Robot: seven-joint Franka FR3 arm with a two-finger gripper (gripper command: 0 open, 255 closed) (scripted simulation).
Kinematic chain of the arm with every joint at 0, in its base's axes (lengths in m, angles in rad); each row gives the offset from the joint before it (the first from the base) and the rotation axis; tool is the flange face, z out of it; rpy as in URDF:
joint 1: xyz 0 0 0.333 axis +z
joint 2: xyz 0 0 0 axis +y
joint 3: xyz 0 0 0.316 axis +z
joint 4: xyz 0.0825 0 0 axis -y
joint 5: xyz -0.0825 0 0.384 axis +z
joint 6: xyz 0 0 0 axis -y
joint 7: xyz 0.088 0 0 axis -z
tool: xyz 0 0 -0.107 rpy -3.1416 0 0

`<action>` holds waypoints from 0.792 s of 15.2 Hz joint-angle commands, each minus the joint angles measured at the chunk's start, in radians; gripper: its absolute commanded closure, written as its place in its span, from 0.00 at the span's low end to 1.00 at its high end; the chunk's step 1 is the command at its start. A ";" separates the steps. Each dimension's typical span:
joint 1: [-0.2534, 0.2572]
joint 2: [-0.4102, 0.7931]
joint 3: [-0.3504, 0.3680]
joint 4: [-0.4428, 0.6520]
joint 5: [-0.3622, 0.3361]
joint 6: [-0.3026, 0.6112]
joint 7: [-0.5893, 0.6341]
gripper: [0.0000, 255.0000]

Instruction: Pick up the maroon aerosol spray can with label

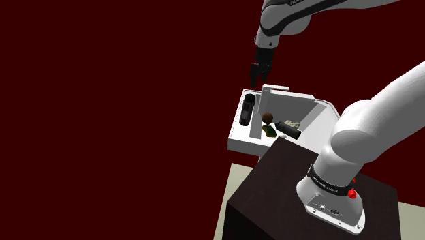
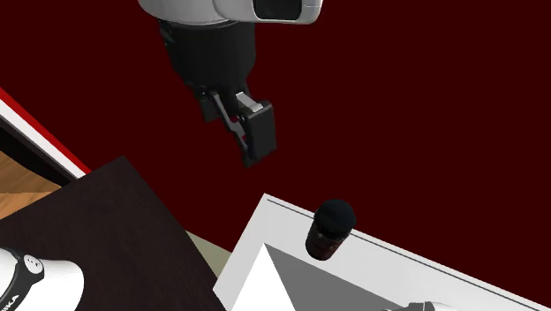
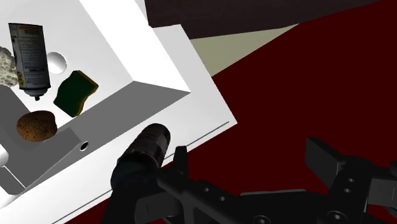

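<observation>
1. We see the gripper [image 3: 254, 170] with its fingers spread apart and nothing between them, hanging above the white sink unit [image 1: 236, 142].
2. The maroon spray can [image 2: 328, 233], black-capped and labelled, stands upright on the unit's flat ledge beside the basin, below the gripper and clear of it.
3. In the basin lie a grey labelled spray can [image 3: 29, 57], a green sponge [image 3: 76, 93] and a brown round lump [image 3: 36, 125].
4. The dark stand [image 1: 272, 184] sits just beside the unit on a pale beige floor [image 1: 235, 178].
5. A flat dark red backdrop [image 1: 102, 102] surrounds everything.
</observation>
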 commanded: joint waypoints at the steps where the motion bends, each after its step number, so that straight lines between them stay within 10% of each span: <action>1: -0.006 0.058 -0.036 0.007 0.004 0.055 -0.044 0.00; 12: -0.024 0.475 -0.176 0.187 0.197 0.271 -0.331 0.00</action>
